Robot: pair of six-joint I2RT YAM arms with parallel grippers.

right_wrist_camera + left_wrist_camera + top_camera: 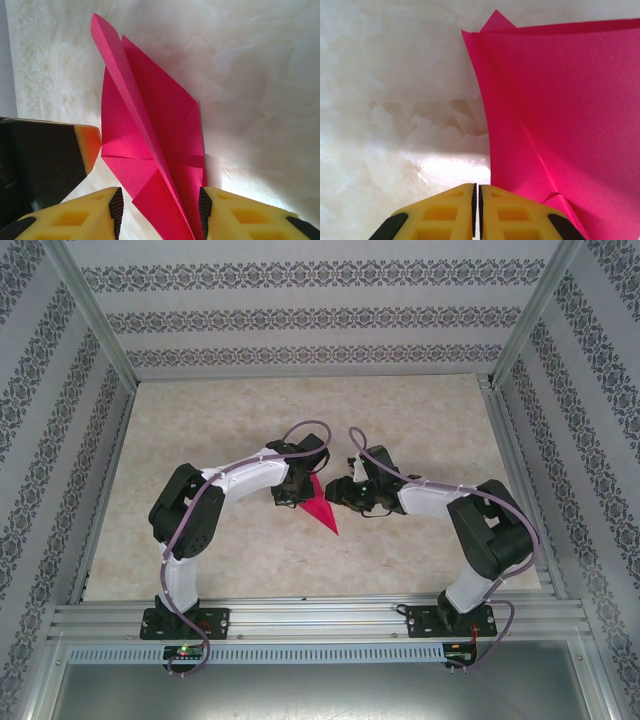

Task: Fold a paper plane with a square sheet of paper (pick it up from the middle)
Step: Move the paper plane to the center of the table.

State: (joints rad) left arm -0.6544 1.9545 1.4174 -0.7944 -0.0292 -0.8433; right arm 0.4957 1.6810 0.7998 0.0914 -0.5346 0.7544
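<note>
Paper plane [325, 515]: wide end partly hidden beneath left hand [293, 489].

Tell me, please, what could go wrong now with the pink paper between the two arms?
The left jaws look shut beside the paper plane, not on it, so it may slip when lifted. The right jaws stand open around its raised fold; closing could flatten it crooked.

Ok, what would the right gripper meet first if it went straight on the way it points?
The folded magenta-pink paper plane: it lies between the right gripper's open fingers and stretches ahead. Whether the fingers would slide over it or push it is unclear.
</note>
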